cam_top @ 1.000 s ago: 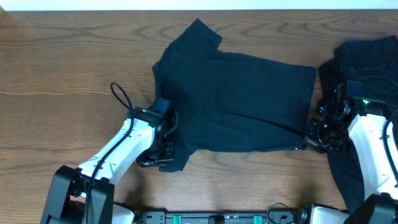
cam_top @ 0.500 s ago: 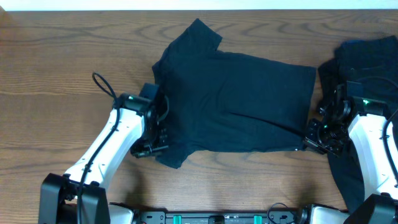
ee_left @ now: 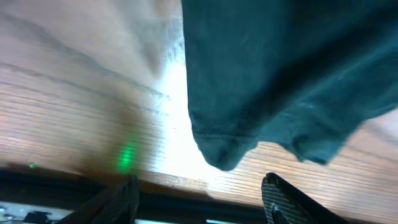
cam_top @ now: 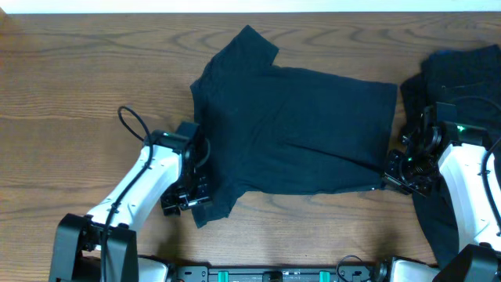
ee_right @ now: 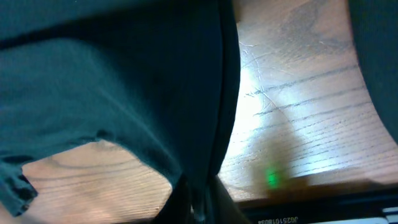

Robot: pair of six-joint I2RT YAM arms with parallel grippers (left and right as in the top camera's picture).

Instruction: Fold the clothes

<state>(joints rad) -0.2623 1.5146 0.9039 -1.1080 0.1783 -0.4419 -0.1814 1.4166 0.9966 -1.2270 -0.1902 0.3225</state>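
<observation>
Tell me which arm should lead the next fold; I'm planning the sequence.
Left, probably. The right gripper pinches the T-shirt at its hem corner, starting to open to let it go. The left gripper stands open, the sleeve lying free ahead of it.

A dark navy T-shirt (cam_top: 297, 129) lies spread flat, more dark clothes (cam_top: 462, 74) heaped just right.

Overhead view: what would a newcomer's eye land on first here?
A dark T-shirt, spread across the middle of the wooden table, dominates the view. The left gripper sits open at the shirt's near left sleeve, while the right gripper appears to pinch its near right corner. A heap of more dark clothes lies at the right edge.
</observation>
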